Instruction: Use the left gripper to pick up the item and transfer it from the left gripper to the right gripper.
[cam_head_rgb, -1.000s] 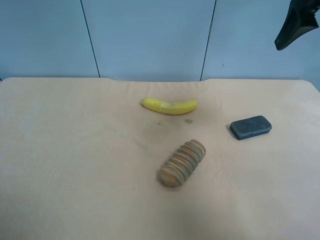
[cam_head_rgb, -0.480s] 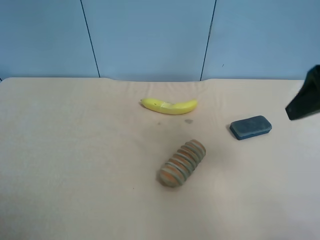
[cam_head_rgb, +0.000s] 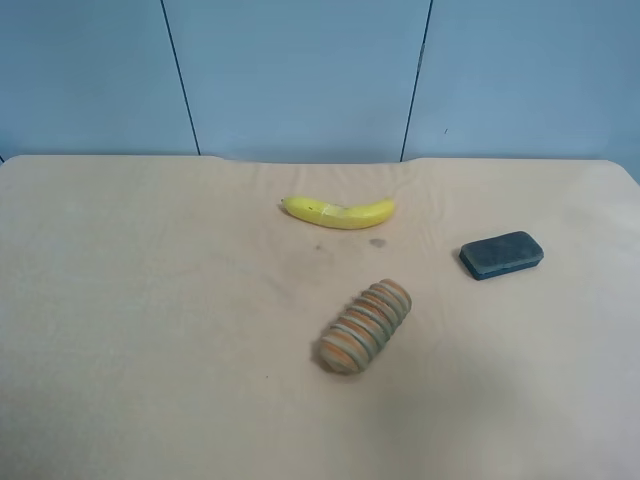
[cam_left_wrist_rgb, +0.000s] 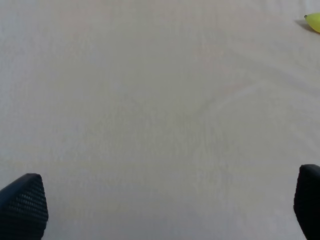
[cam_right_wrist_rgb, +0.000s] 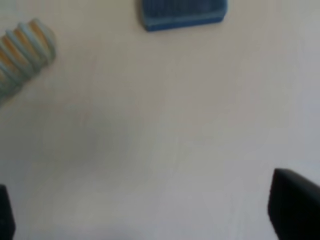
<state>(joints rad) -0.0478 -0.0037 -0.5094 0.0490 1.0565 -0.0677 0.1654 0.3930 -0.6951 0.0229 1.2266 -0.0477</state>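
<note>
The item, a dark grey-green eraser block with a blue base (cam_head_rgb: 502, 254), lies flat on the beige table at the right of the exterior high view. Its blue edge also shows in the right wrist view (cam_right_wrist_rgb: 182, 14), well ahead of my right gripper (cam_right_wrist_rgb: 150, 212), which is open and empty above bare table. My left gripper (cam_left_wrist_rgb: 165, 207) is open and empty over bare table, with only its two dark fingertips (cam_left_wrist_rgb: 22, 205) showing. Neither arm shows in the exterior high view.
A yellow banana (cam_head_rgb: 338, 212) lies at the middle back, and its tip shows in the left wrist view (cam_left_wrist_rgb: 314, 21). An orange-and-grey ribbed cylinder (cam_head_rgb: 366, 326) lies in the middle, and its end shows in the right wrist view (cam_right_wrist_rgb: 22, 50). A blue wall stands behind the table.
The dark arm at the exterior high view's right edge came down from the upper corner and has left that view. The objects on the table have not moved.
</note>
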